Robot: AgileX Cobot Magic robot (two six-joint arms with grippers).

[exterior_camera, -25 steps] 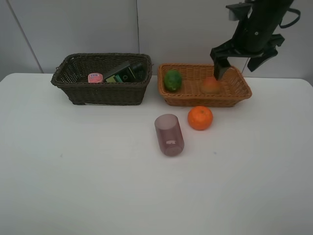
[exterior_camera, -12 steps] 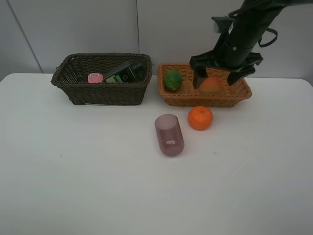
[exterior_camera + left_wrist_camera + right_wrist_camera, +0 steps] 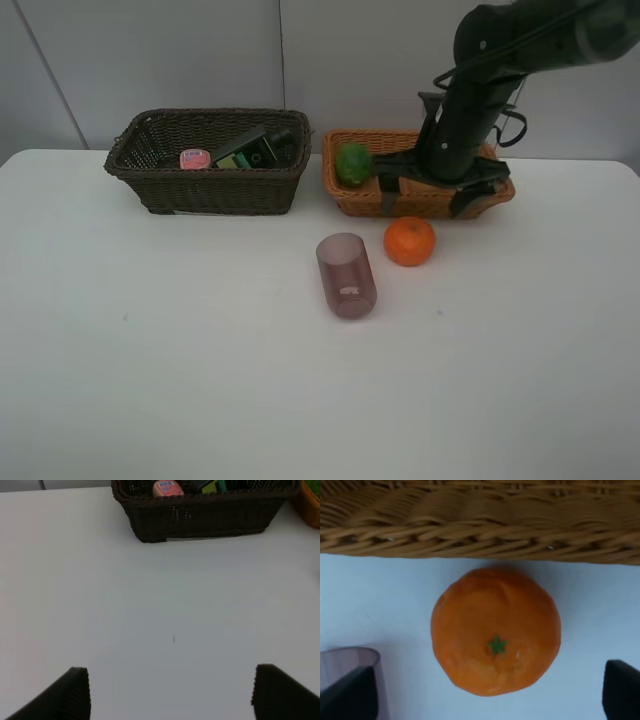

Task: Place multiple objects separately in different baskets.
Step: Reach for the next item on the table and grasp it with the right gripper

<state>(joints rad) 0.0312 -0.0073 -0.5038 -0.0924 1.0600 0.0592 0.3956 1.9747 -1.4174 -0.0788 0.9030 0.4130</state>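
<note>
We log the right gripper (image 3: 422, 198) released, jaws wide, over the orange (image 3: 409, 241) beside the tan basket (image 3: 350, 203) near the desk's far edge; left gripper (image 3: 170, 695) likewise released.

Reaches down from one o'clock with black right arm (image 3: 478, 95), its black right claw (image 3: 425, 197) spread wide; holds black left claw (image 3: 175, 695) parted too.

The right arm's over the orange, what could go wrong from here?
The open right tool could nudge the round orange, which may roll away. One finger hangs close to the purple cup lying on its side and might knock it. The tool could also catch the tan basket wall right behind the orange.
</note>
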